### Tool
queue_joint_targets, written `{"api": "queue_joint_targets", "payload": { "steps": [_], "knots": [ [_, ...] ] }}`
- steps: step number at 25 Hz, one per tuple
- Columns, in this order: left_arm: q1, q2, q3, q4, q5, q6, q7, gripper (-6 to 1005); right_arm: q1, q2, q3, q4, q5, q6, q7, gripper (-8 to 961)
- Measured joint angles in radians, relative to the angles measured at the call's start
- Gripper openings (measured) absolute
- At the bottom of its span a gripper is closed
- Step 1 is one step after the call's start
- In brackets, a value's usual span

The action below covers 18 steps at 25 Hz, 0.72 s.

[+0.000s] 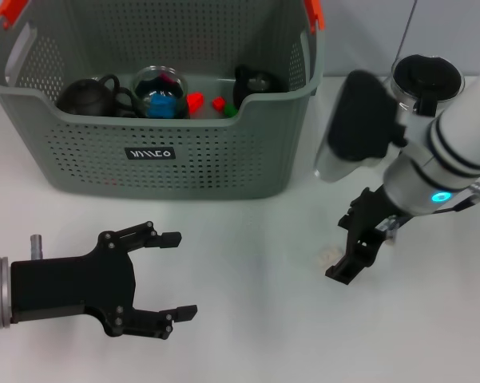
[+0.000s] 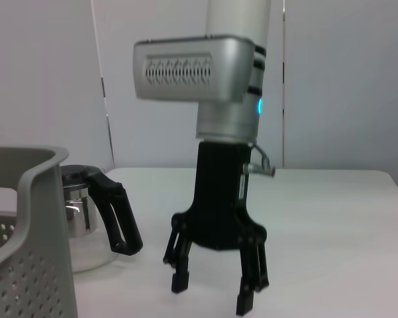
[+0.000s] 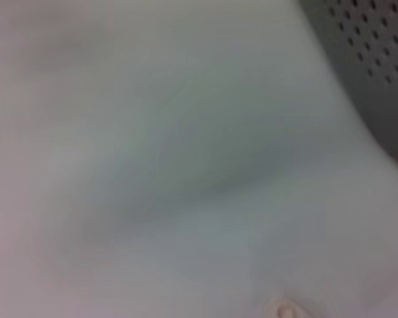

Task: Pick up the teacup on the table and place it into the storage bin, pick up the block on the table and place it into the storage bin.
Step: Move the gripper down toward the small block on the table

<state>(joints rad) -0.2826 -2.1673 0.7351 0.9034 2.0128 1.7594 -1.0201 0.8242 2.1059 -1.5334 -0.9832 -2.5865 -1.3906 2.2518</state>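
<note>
The grey-green perforated storage bin [image 1: 224,159] stands at the back of the white table. Inside it lie a small black teacup [image 1: 255,80] at the right end and small red blocks [image 1: 196,102] with a green one [image 1: 232,112]. I see no teacup or block on the table. My right gripper [image 1: 347,267] points down just above the table, to the right of the bin's front corner. In the left wrist view the right gripper [image 2: 212,295] is open and holds nothing. My left gripper [image 1: 182,275] hovers open and holds nothing in front of the bin at the lower left.
A black teapot [image 1: 88,96] and a glass bowl with blue contents [image 1: 161,94] also sit in the bin. A glass kettle with a black lid [image 1: 426,80] and black handle [image 2: 119,218] stands on the table to the right of the bin. A tiny pale speck [image 1: 329,255] lies beside the right gripper.
</note>
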Motion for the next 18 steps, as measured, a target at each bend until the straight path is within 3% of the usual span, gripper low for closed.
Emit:
{"api": "queue_joint_targets", "payload": {
  "steps": [5,14,18],
  "knots": [
    [0.0,0.0,0.0,-0.002,0.002,-0.001,0.0,949,0.002,0.001,-0.077,0.006,0.006,0.059,0.01,925],
    [-0.001,0.0,0.0,-0.014,0.0,-0.01,0.0,950,0.007,0.0,-0.096,0.024,0.007,0.093,-0.033,924],
    [-0.004,0.0,0.001,-0.014,0.003,-0.011,0.0,950,0.043,0.0,-0.099,0.095,0.008,0.11,-0.034,924]
  ]
}}
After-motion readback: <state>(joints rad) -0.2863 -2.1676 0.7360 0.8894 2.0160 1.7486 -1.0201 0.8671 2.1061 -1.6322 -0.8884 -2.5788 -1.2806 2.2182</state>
